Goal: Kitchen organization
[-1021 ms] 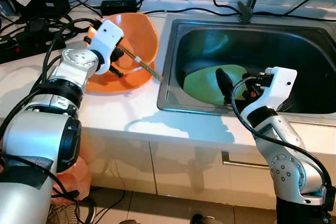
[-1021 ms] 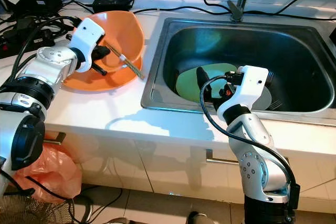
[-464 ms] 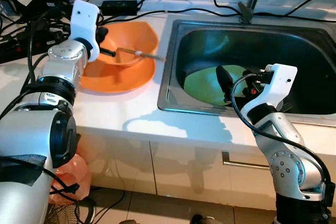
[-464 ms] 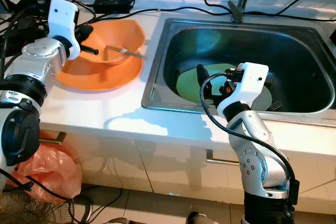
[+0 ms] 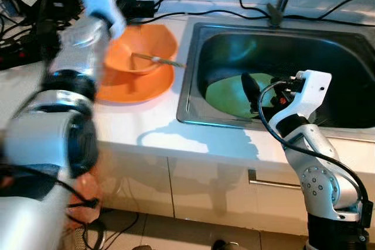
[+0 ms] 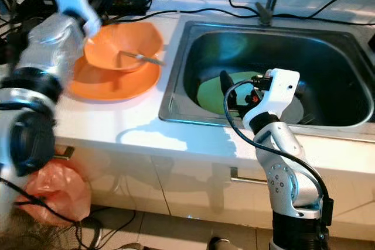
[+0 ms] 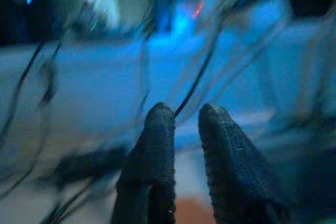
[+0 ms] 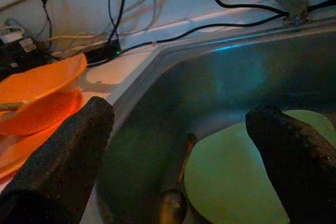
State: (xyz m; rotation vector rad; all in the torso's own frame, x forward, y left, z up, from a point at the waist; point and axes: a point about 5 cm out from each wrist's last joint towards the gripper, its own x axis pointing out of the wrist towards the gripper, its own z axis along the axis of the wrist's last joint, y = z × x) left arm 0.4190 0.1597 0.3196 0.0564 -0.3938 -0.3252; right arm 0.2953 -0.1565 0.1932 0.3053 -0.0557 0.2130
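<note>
Over the last second the left tool (image 7: 181, 124) had let go of the thin metal-tipped utensil (image 5: 157, 60) and lifted clear toward the cables at the back of the white tabletop (image 5: 140, 127); a second earlier it had held that utensil over the tilted orange plastic bowl (image 5: 140, 51), and the bowl had since settled level on the flat orange plate (image 5: 132, 83). In the left wrist view its two fingers stood close together with only a thin gap and nothing between them; the arm was blurred with motion. I judged that the utensil had been delivered into the bowl and that this step was finished.

The utensil lay nearly level, its long axis running across the bowl from inside the hollow out over the rim nearest the steel sink (image 5: 193, 57), its tip pointing toward the sink.

The right tool (image 8: 178, 145) had kept its place inside the sink, fingers spread wide and empty, above the pale green round plate (image 8: 236, 182); a dark metal spoon (image 8: 176, 198) lay beside that plate, likely the next thing to collect.
</note>
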